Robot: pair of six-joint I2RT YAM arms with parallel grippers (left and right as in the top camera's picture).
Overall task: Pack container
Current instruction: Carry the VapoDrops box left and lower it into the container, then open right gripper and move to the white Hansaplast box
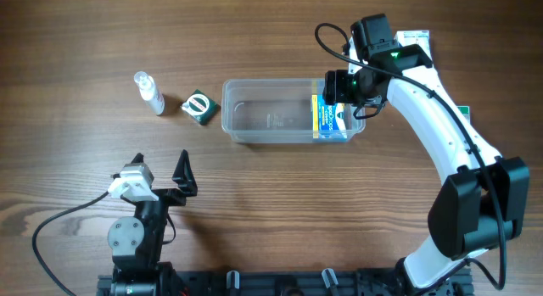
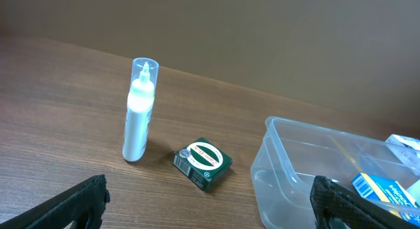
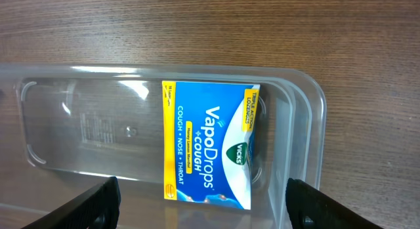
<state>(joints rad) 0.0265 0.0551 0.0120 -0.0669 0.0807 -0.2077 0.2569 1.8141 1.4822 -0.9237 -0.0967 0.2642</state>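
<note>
The green box [image 1: 198, 107] lies just left of the container [image 1: 267, 118], far nearer the open, empty left hand [image 1: 159, 166] than the open right hand [image 1: 335, 86].

Left claw [image 1: 159, 170] tucked back, jaws wide apart; right claw [image 1: 344, 86] far forward, jaws apart.

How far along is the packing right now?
Done: the VapoDrops box lies inside the container, at its right end. In hand: nothing; the right gripper hangs open over that box, and the left gripper is open and empty. Left: the spray bottle, the green box and two boxes at the right, all outside the container.
</note>
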